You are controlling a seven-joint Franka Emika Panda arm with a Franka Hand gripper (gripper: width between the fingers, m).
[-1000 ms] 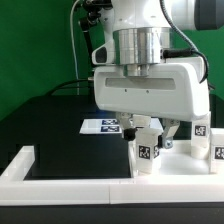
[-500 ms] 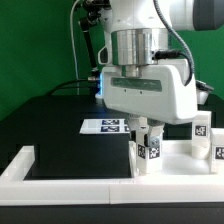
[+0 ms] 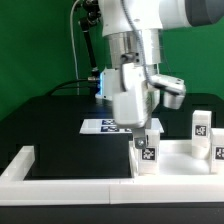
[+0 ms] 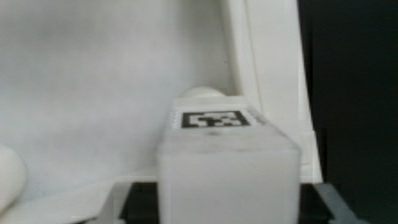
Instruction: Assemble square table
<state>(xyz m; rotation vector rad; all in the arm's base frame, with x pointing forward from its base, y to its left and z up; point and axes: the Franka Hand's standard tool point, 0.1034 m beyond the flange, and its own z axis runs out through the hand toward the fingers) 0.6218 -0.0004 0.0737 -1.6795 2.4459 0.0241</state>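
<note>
The big robot arm is reaching down over the black table. The white tabletop is lying at about 4 o'clock in the exterior view. A leg is standing upright on its near corner. The gripper is closed around the top of this leg, holding it. Two more legs are standing at 3 o'clock.

Robotics lab: green backdrop, black table, marker board, white border rails.
</note>
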